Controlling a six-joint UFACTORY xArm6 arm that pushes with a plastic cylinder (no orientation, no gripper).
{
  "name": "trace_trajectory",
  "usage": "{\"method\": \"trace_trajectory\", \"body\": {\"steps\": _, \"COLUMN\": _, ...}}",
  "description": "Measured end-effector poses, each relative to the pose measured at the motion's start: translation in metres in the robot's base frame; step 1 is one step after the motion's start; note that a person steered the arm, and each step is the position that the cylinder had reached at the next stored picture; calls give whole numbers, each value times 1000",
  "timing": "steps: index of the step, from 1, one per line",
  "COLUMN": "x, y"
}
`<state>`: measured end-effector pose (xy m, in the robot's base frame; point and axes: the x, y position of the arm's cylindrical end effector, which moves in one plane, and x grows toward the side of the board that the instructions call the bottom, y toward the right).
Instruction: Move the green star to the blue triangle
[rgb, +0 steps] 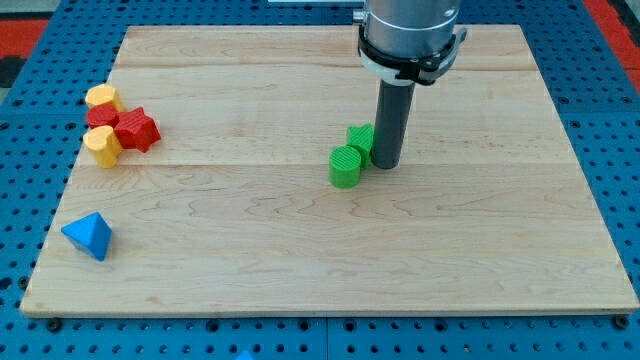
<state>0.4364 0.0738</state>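
Note:
The green star (359, 137) lies near the middle of the wooden board, partly hidden behind my rod. A green round block (346, 166) touches it at its lower left. My tip (386, 164) rests on the board just right of both green blocks, against the star. The blue triangle (89, 236) sits far off at the view's lower left, near the board's left edge.
A cluster of two yellow blocks (102, 98) (102, 146) and two red blocks, one a red star (137, 129), lies at the view's upper left. The board's edge (330, 312) borders a blue pegged surface all round.

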Motion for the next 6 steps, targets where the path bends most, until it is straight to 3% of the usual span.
{"method": "trace_trajectory", "body": {"steps": 1, "x": -28, "y": 17}}
{"method": "trace_trajectory", "body": {"steps": 2, "x": -29, "y": -44}}
{"method": "trace_trajectory", "body": {"steps": 4, "x": 35, "y": -139}}
{"method": "trace_trajectory", "body": {"steps": 6, "x": 91, "y": -133}}
